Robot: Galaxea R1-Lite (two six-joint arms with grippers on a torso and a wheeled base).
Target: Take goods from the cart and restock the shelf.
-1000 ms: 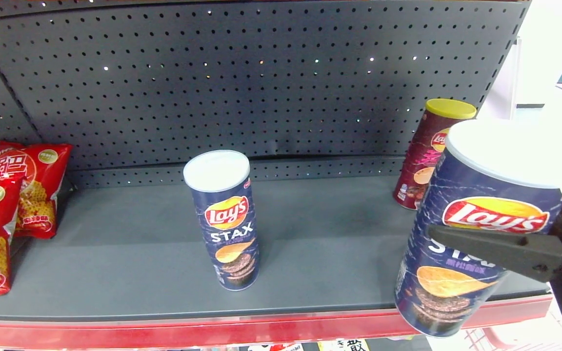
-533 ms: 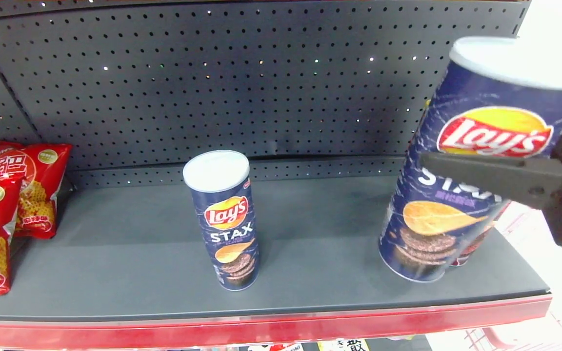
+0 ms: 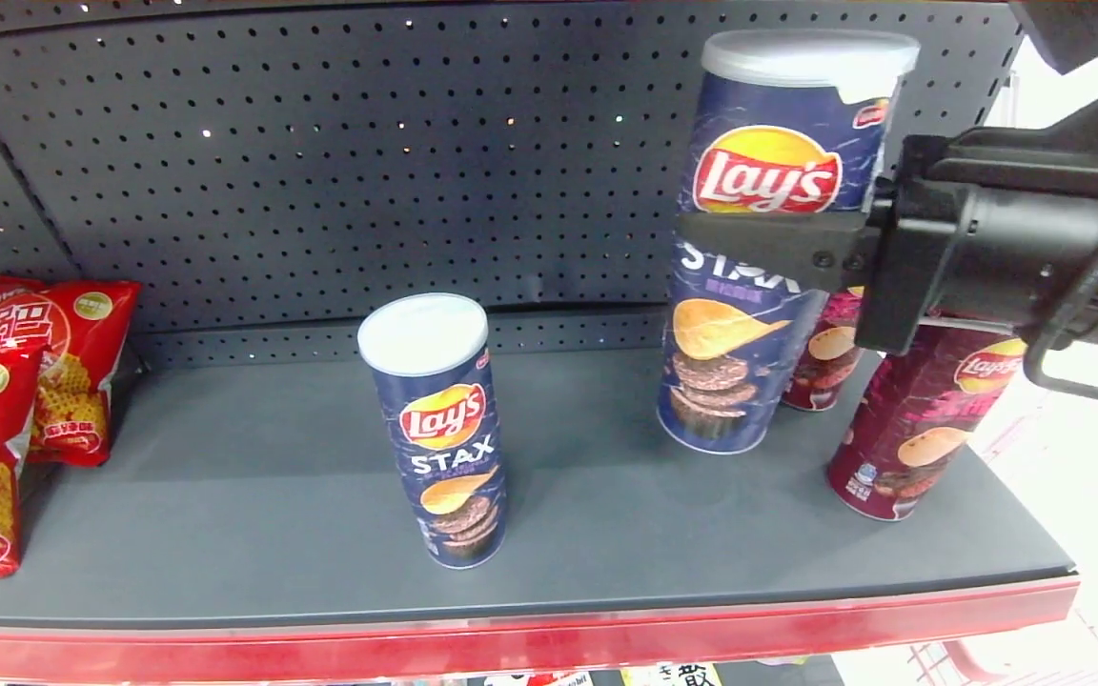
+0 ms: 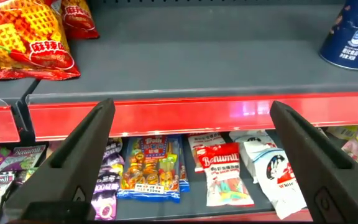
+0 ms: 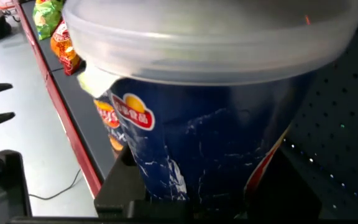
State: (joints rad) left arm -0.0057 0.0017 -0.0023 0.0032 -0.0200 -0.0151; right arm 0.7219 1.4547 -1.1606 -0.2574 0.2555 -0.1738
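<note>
At the shelf's (image 3: 254, 476) left end you have two red snack bags (image 3: 63, 372). Your left gripper (image 4: 191, 162) sits in front of and below the red front edge, fingers spread wide with nothing between them. A blue chip canister (image 3: 439, 429) stands upright near the front edge, about mid-shelf. Right of it, your right gripper (image 3: 778, 250) is clamped on a second blue canister (image 3: 768, 143), upright over the back right area; you cannot tell whether its base touches. Two maroon canisters (image 3: 911, 419) stand near the right edge.
</note>
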